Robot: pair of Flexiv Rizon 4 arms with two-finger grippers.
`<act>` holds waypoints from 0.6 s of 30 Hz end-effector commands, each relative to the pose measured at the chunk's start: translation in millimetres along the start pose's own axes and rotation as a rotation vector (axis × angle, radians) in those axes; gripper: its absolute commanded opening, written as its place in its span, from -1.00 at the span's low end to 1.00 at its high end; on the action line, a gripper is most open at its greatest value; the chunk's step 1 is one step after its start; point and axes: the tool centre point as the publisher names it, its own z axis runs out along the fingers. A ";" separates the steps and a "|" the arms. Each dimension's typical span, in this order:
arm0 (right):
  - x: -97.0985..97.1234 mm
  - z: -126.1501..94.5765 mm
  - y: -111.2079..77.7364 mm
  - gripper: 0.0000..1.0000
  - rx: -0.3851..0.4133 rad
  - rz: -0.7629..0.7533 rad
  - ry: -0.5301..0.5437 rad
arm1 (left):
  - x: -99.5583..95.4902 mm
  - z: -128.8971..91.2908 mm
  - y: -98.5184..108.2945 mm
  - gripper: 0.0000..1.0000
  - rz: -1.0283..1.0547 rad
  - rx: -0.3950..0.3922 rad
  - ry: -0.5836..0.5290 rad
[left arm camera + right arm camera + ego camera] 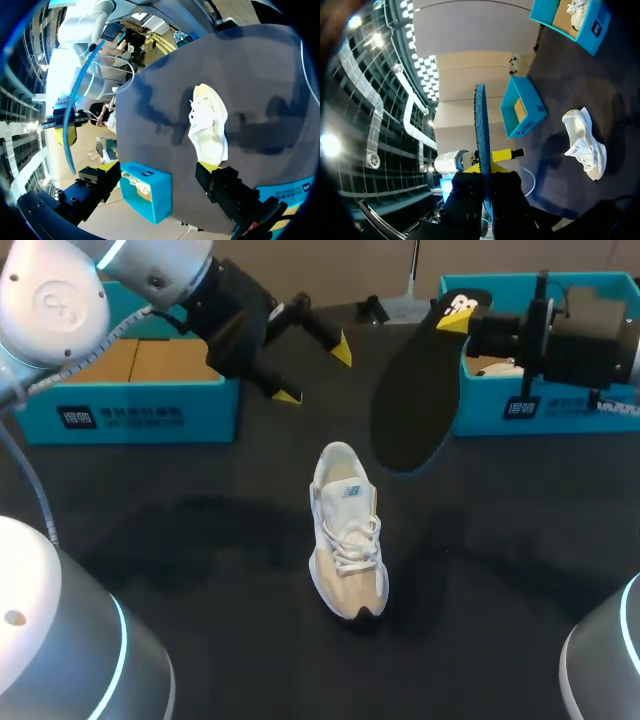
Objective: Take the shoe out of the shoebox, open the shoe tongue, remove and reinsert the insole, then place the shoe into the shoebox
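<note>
An insole [481, 125] is gripped edge-on by the right gripper [487, 171]; a white shoe [584, 142] is seen on the table [560, 90].

shoe [346, 530] in middle, left shoebox [130, 415], right shoebox [560, 410] behind

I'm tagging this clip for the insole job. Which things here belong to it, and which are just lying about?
Job: shoe; insole, gripped by the right claw; left claw, open; empty shoebox, probably the shoe's.
Lying about: second shoebox, with another shoe inside.
</note>
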 end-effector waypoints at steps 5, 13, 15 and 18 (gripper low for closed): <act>-13.4 26.9 30.3 -1.00 0.048 0.026 -0.014 | -0.6 1.2 1.1 1.00 0.001 0.001 0.001; -26.2 35.7 53.6 -1.00 0.110 0.052 -0.027 | -0.6 1.2 1.1 1.00 0.001 0.001 0.001; -28.8 38.7 61.0 -1.00 0.125 0.064 -0.020 | -0.6 1.2 1.1 1.00 0.001 0.001 0.001; -30.8 43.2 68.8 -1.00 0.147 0.082 -0.014 | -3.5 -4.3 2.0 1.00 -0.006 -0.034 -0.080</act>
